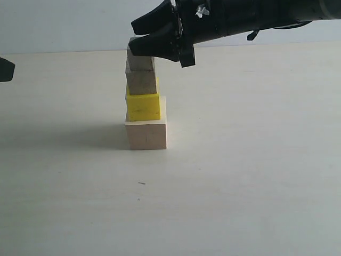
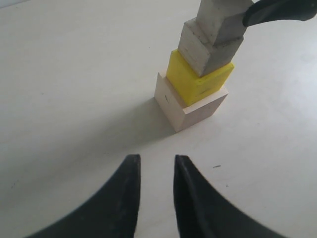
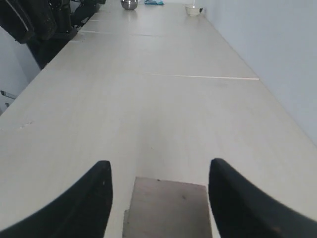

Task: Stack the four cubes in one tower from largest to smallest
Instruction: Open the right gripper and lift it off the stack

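The tower stands a little left of the middle of the desk, and all four cubes are in it in the right order. The large pale wood cube is at the bottom, the yellow cube sits on it, the bigger small wood cube comes next, and the smallest cube is on top. The column is not neat: the yellow cube sits towards one edge of its base, and the two small cubes look slightly turned against each other.

The right tool hangs at the top of the tower, its fingers spread wider than the smallest cube and standing on either side of it. On one side bare desk shows between finger and cube; on the other I cannot tell whether they touch. It does not look clamped.

The left tool is well apart from the tower, high over the desk, its fingers nearly together with a slim gap and nothing in it.

By my reading the stacking itself is done; what seems left is for the right tool to lift clear without nudging the top cube
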You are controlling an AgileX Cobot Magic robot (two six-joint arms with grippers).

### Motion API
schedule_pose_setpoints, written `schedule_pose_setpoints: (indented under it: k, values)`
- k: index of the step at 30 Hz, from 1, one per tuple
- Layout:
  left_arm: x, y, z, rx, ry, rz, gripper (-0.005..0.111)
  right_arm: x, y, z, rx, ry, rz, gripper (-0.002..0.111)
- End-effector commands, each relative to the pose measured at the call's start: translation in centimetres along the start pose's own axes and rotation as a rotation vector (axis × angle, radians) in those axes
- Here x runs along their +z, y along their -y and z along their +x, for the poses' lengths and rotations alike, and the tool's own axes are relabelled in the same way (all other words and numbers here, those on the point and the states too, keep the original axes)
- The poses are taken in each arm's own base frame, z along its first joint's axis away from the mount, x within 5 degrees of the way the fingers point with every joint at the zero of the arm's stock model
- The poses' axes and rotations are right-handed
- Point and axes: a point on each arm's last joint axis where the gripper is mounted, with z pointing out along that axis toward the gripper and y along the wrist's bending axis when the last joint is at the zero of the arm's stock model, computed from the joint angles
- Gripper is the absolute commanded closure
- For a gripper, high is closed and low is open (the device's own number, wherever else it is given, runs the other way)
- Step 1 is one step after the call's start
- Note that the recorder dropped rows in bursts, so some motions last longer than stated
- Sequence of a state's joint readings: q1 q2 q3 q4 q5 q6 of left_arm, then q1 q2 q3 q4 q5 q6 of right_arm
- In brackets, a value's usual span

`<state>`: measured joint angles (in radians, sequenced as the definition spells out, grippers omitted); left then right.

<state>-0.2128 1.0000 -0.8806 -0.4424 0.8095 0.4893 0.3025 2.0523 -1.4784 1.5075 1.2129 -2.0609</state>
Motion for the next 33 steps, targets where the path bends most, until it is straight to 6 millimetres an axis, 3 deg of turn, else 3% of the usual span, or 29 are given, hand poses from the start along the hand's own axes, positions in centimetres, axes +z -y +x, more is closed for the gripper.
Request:
schedule_pose_setpoints:
  k: [1, 8, 15, 20, 23, 29, 33]
  values:
    - [0.1, -0.1, 0.0, -0.005, 0.005, -0.001, 0.081, -0.3, -0.2, -0.7, -0.023, -0.006, -0.009, 0.052]
    - [0.1, -0.1, 0.0, -0.005, 0.005, -0.001, 0.081, -0.3, -0.3, -1.0, -0.029, -0.005, -0.008, 0.052]
    - [0.1, -0.1, 0.0, -0.005, 0.005, -0.001, 0.081, -1.3, -1.1, -4.0, -0.100, 0.016, 0.009, 0.052]
    - [0.1, -0.1, 0.0, -0.005, 0.005, -0.001, 0.081, -1.9, -1.8, -5.7, -0.012, 0.021, 0.015, 0.053]
    - [0.1, -0.1, 0.0, -0.006, 0.006, 0.000, 0.081, -2.4, -2.4, -6.8, 0.015, 0.006, 0.013, 0.061]
    - [0.1, -0.1, 0.0, -0.004, 0.006, 0.000, 0.081, -3.3, -3.0, -8.0, 0.097, -0.094, 0.081, 0.107]
    - [0.1, -0.1, 0.0, -0.005, 0.008, -0.001, 0.081, -4.2, -1.3, -7.3, 0.329, -0.196, 0.345, 0.108]
